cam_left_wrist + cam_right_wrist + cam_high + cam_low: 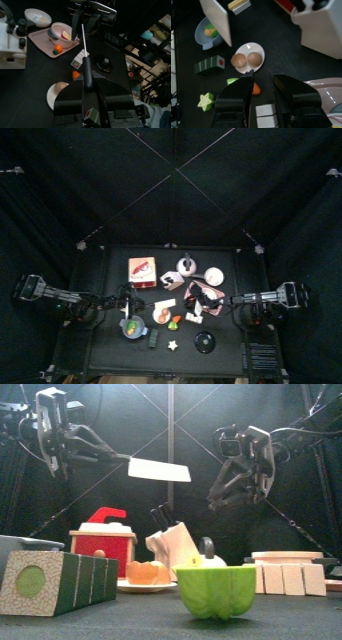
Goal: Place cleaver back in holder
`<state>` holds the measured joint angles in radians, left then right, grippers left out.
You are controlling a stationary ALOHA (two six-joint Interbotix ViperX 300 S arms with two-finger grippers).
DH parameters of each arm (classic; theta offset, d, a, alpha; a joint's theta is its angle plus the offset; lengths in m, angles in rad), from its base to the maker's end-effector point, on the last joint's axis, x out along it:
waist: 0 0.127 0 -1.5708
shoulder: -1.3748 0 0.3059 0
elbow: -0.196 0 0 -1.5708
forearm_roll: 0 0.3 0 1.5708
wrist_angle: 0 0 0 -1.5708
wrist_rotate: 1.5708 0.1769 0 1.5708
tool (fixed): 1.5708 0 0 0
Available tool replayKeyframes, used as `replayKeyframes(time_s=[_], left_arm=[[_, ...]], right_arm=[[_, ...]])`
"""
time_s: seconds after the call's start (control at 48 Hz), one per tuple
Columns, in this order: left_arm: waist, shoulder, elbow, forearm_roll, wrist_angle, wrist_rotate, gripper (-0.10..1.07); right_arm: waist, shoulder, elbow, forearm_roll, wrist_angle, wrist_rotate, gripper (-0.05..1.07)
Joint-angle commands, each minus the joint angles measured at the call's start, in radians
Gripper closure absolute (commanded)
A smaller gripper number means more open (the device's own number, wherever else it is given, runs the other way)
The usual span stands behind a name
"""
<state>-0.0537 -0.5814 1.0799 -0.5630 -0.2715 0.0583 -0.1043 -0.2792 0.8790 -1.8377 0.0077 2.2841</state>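
White cleaver (159, 470) hangs high, clenched in the left gripper (96, 450); the right gripper (238, 484) is released. It could miss the knife holder (171, 542) and tip it.

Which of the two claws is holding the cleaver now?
The left claw holds the cleaver, high above the table. The right claw is open and holds nothing.

the black worktop (107, 343) carries a white knife block (171, 544), a red box (104, 542), a plate of eggshell halves, a green pepper (215, 592) and a pink tray (45, 41).
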Motion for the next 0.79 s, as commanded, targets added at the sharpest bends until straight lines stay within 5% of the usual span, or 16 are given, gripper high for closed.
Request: replayKeyframes(time_s=[0.0, 0.25, 0.417, 0.542, 0.771], left_arm=[[0.086, -0.081, -0.048, 0.046, 0.123, 0.005, 0.53], [0.348, -0.204, -0.186, 0.227, 0.514, 0.003, 0.54], [0.500, -0.178, -0.242, 0.291, 0.618, 0.002, 0.54], [0.558, -0.135, -0.250, 0.291, 0.660, 0.002, 0.54], [0.561, -0.087, -0.259, 0.291, 0.672, 0.003, 0.54]], right_arm=[[-0.044, -0.020, -0.020, -0.003, 0.012, -0.002, 0.33], [-0.158, -0.012, -0.044, 0.018, 0.092, 0.005, 0.33], [-0.209, 0.026, -0.060, 0.057, 0.163, 0.009, 0.34], [-0.225, 0.071, -0.081, 0.081, 0.179, 0.003, 0.34], [-0.244, 0.141, -0.112, 0.072, 0.184, 0.003, 0.34]])
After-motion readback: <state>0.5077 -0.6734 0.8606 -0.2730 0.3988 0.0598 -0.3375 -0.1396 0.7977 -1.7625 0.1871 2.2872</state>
